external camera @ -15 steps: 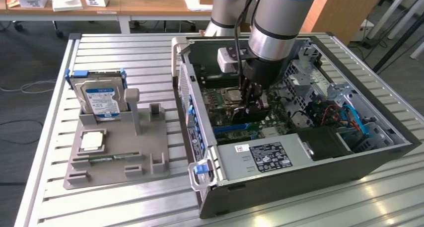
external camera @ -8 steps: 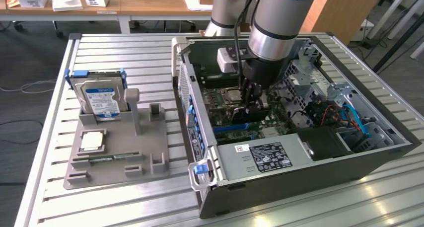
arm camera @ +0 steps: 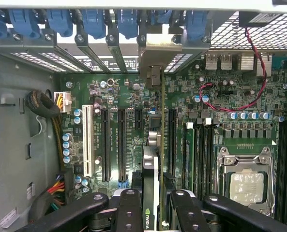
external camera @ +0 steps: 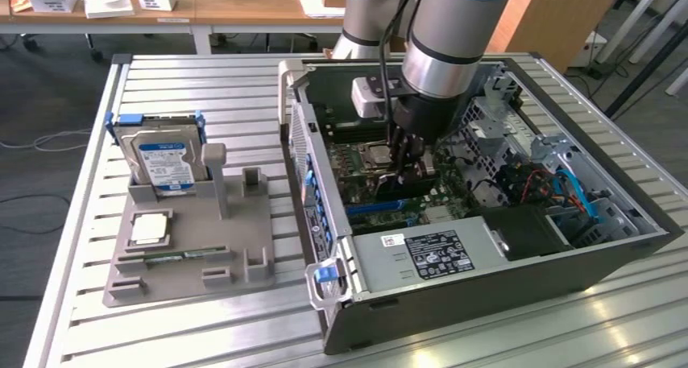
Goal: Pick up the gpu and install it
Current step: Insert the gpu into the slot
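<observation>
Black, jointed fingers (arm camera: 128, 208) of your gripper (arm camera: 155, 212) are clamped from both sides on the gpu (arm camera: 150, 179). It is a thin flat card you see edge-on, with a pale block on one face and a bent greyish metal bracket at its far end. You have it upright inside the computer case (external camera: 473, 303), over the green motherboard (arm camera: 133, 96); whether its lower edge is seated in a slot cannot be told.

Between the card and one white slot (arm camera: 88, 140) lie two long black slots (arm camera: 104, 145) and one short one, all narrow and straight. One square processor socket (arm camera: 247, 181) with a shiny steel frame sits on the card's other side, and one twisted red-and-black wire (arm camera: 240, 99) loops across the board.

Outside the case, on the ribbed aluminium table (external camera: 161, 336), stands one matte grey plastic holder (external camera: 183, 283). It carries one silver hard drive (external camera: 163, 160) standing upright, one flat square chip (external camera: 148, 227) and one slim green memory stick (external camera: 172, 255).
</observation>
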Controlling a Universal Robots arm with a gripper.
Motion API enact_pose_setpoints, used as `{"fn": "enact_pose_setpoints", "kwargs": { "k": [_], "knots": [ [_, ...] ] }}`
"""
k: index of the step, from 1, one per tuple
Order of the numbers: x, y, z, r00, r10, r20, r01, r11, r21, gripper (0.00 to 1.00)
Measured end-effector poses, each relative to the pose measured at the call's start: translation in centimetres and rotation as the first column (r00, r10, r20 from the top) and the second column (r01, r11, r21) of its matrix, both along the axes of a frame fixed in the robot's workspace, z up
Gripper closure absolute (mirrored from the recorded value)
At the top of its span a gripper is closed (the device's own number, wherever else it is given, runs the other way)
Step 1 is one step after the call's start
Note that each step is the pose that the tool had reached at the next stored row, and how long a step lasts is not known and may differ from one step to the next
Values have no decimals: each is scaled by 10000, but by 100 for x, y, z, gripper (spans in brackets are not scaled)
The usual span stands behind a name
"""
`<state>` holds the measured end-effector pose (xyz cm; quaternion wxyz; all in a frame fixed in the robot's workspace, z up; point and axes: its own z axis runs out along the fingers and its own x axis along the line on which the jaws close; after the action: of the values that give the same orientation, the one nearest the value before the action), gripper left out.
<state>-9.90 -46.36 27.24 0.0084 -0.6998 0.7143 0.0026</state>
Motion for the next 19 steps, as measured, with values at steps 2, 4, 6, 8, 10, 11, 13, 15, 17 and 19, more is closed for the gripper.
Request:
{"fn": "enact_pose_setpoints", "kwargs": {
  "k": [2, 4, 6, 8, 10, 11, 13, 15, 17, 19],
  "knots": [
    [0, 0, -1, 10000, 1, 0, -1, 10000, 0, 73],
    [-1, 0, -1, 10000, 2, 0, -2, 10000, 0, 73],
    [-2, 0, -2, 10000, 1, 0, -1, 10000, 1, 73],
    [-9, 5, -4, 10000, -2, 3, 2, 10000, 5, 73],
    [-8, 5, -3, 10000, 1, 1, -1, 10000, 2, 73],
    [-8, 6, -2, 10000, 1, 0, -1, 10000, 0, 73],
    [-7, 11, -3, 10000, 3, 1, -3, 10000, 2, 73],
    [-7, 18, -3, 10000, 1, 1, -1, 10000, 1, 73],
    [-8, 18, -3, 10000, 2, 1, -2, 10000, 0, 73],
    [-13, 18, -4, 10000, 0, 1, 0, 10000, 1, 73]
  ]
}}
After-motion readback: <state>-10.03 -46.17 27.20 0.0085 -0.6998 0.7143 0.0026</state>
